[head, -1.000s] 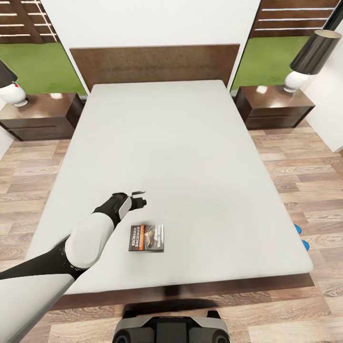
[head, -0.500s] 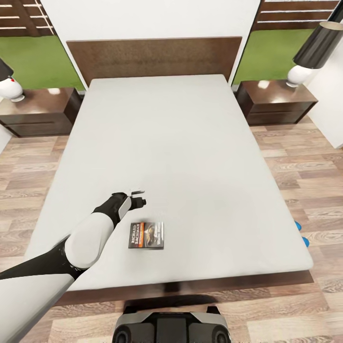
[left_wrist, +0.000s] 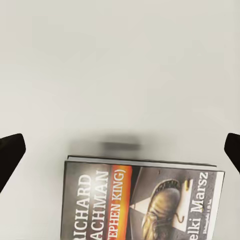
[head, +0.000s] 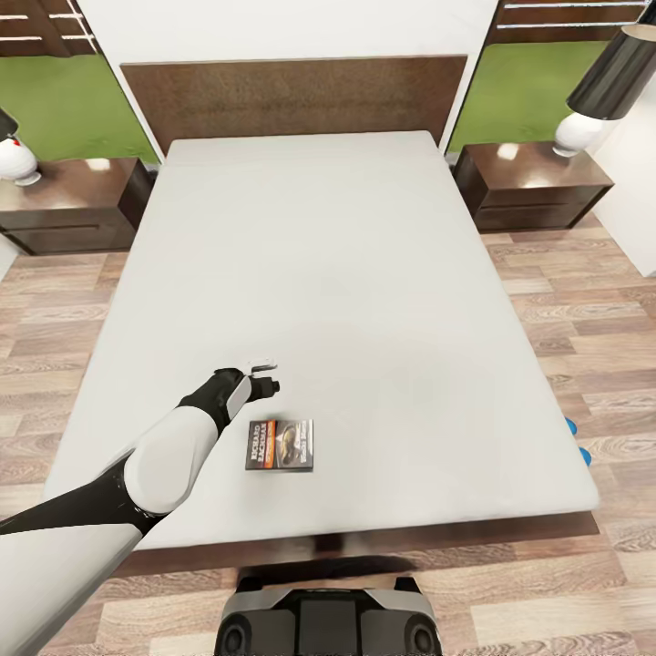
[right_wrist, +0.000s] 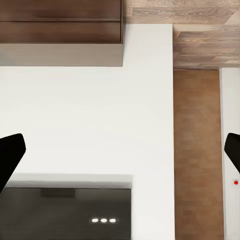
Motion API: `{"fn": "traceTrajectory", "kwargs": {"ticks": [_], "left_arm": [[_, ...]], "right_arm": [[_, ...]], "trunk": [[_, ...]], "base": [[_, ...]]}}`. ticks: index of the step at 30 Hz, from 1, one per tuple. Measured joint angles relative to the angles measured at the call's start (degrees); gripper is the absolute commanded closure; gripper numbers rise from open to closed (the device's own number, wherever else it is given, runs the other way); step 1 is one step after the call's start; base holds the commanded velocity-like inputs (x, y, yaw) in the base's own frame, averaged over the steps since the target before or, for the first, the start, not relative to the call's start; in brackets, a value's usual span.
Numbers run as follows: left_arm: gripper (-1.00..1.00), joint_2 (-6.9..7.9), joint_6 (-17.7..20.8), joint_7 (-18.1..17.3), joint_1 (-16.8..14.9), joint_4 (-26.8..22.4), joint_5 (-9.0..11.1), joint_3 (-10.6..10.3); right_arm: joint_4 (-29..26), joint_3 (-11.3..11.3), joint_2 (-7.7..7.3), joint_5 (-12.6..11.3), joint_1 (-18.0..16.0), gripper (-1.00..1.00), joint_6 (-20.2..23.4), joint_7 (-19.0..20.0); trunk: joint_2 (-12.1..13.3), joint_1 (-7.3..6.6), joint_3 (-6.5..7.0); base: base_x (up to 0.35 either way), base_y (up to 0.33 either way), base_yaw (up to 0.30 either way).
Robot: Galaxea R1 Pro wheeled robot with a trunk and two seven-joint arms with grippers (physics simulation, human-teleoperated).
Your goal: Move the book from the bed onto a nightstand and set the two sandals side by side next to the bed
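The book (head: 280,445) lay flat on the pale mattress of the bed (head: 364,273), near the foot edge, cover up. My left tool (head: 264,375) hovered just beyond it, holding nothing; in the left wrist view its two dark fingertips (left_wrist: 10,156) stood wide apart on either side of the book (left_wrist: 145,200). I judged it a thin, light paperback, a little bendable and lying flush on a soft surface, so pinching across its narrow width at one edge looked best. My right tool's fingertips (right_wrist: 10,157) were likewise spread on nothing. Two blue sandals (head: 578,441) peeked out beside the bed; a nightstand (head: 538,187) stood by the headboard.
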Motion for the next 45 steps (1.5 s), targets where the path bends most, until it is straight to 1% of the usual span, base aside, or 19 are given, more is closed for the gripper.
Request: {"fn": "traceTrajectory", "kwargs": {"ticks": [34,45], "left_arm": [[-1.0,-0.02,-0.1,-0.2,0.0,-0.1,0.0,0.0],[-1.0,0.08,-1.1,0.0,0.0,-0.8,0.0,0.0]], "right_arm": [[0.0,0.1,0.06,0.0,0.0,-1.0,0.1,0.0],[0.0,0.0,0.05,0.0,0.0,-1.0,0.2,0.0]], "trunk": [[0.0,0.0,-3.21],[0.0,0.0,-4.24]], "base": [[0.0,0.0,0.0],[0.0,0.0,0.0]]}}
